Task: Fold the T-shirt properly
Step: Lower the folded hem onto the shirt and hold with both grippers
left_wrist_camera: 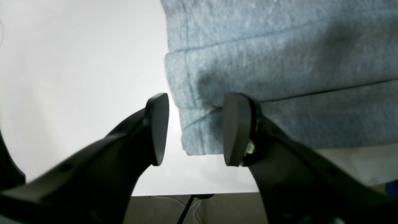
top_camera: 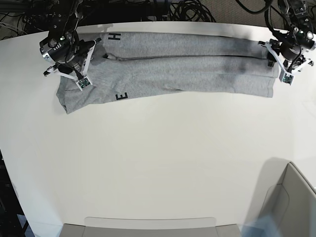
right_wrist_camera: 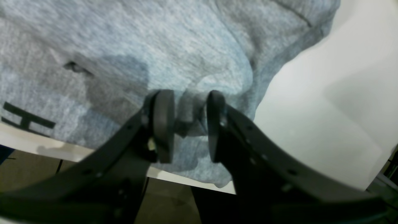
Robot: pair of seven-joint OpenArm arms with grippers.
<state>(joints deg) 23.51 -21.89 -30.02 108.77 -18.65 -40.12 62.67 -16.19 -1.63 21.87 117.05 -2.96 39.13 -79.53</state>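
Grey T-shirt lies folded lengthwise on my tabletop; left tool and right tool gape at its ends; crosswise folds remain.

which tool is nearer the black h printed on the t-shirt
Right. The right tool is over the T-shirt at the end where the H is printed, just beside it. The left tool is at the opposite, hem end.

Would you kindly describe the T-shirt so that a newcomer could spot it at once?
Look along the far edge of the white table, between the two arms. The T-shirt lies there folded into a long band. It is heather grey with black block letters showing near one end, and is the only cloth in view.
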